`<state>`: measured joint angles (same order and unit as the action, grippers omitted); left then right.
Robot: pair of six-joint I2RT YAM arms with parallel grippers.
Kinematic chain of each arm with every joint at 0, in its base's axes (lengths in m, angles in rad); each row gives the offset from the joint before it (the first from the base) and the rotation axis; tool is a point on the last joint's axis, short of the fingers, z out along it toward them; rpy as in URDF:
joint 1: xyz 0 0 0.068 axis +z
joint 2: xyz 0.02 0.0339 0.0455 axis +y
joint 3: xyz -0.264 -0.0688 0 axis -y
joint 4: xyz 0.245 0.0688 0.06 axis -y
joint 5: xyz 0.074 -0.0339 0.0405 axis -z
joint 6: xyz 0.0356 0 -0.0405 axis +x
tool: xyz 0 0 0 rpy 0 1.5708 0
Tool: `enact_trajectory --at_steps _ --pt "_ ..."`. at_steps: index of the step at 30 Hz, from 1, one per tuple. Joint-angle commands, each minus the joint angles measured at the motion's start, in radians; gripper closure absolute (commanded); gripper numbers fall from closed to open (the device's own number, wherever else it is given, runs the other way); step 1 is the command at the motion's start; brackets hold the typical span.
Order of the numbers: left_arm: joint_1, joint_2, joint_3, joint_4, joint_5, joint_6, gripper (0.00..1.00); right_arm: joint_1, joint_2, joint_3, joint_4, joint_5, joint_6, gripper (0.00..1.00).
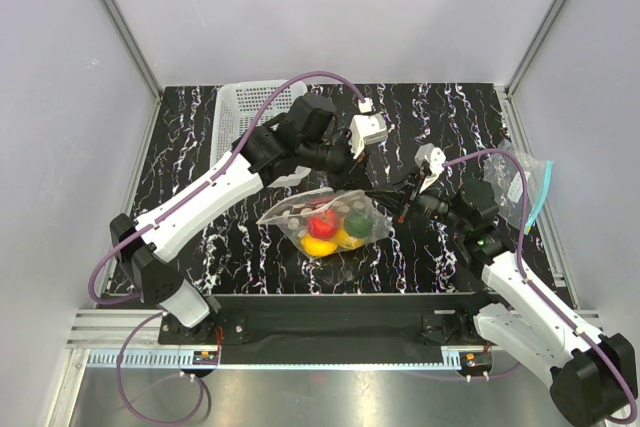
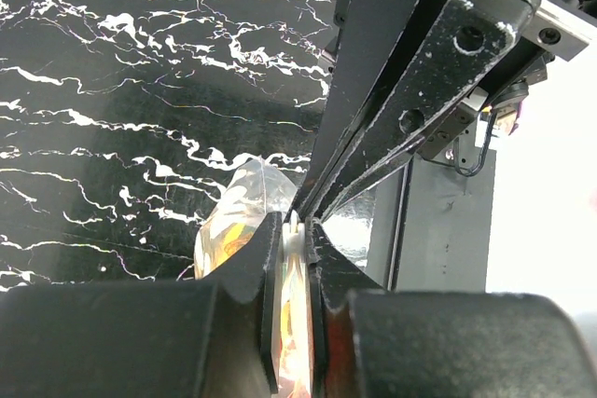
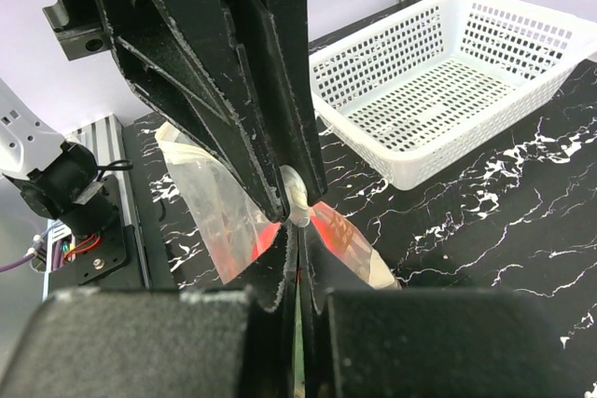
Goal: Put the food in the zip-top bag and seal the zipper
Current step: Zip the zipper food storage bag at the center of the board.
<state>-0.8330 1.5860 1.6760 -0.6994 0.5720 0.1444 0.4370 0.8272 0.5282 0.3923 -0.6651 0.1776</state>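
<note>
The dotted zip-top bag (image 1: pixel 300 219) hangs from my grippers over the table's middle with the food inside: a red fruit (image 1: pixel 323 222), a dark green fruit (image 1: pixel 358 224) and two yellow fruits (image 1: pixel 320 245). My left gripper (image 1: pixel 352 183) reaches in from the left, slanting down, and is shut on the bag's whitish zipper strip (image 2: pixel 295 228). My right gripper (image 1: pixel 383 199) comes in from the right and is shut on the same edge (image 3: pixel 300 204), tip to tip with the left one. In the left wrist view the right gripper's fingers (image 2: pixel 401 90) fill the upper middle. Red shows through the bag (image 3: pixel 331 230).
A white mesh basket (image 1: pixel 250 107) stands at the back left and also shows in the right wrist view (image 3: pixel 448 81). A clear bag with a teal-blue strip (image 1: pixel 525 187) lies at the right edge. The table's black marbled top (image 1: pixel 200 157) ends at metal rails.
</note>
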Motion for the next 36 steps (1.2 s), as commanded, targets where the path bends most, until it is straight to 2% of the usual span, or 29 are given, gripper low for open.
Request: enact_trajectory --at_steps 1,12,33,36 --pt "0.0 -0.038 0.024 0.0 0.009 0.037 0.99 0.005 -0.014 0.003 0.031 0.05 0.008 1.0" --pt "0.0 -0.098 -0.041 -0.008 -0.049 0.067 1.0 -0.006 -0.025 0.007 0.008 0.146 0.057 1.0" --pt "0.0 -0.222 -0.193 -0.028 -0.158 0.077 1.0 -0.064 -0.157 -0.025 -0.115 0.62 0.103 1.0" --pt "0.0 -0.248 -0.219 -0.02 -0.166 0.08 1.0 -0.064 -0.165 -0.031 -0.103 0.575 0.094 1.0"
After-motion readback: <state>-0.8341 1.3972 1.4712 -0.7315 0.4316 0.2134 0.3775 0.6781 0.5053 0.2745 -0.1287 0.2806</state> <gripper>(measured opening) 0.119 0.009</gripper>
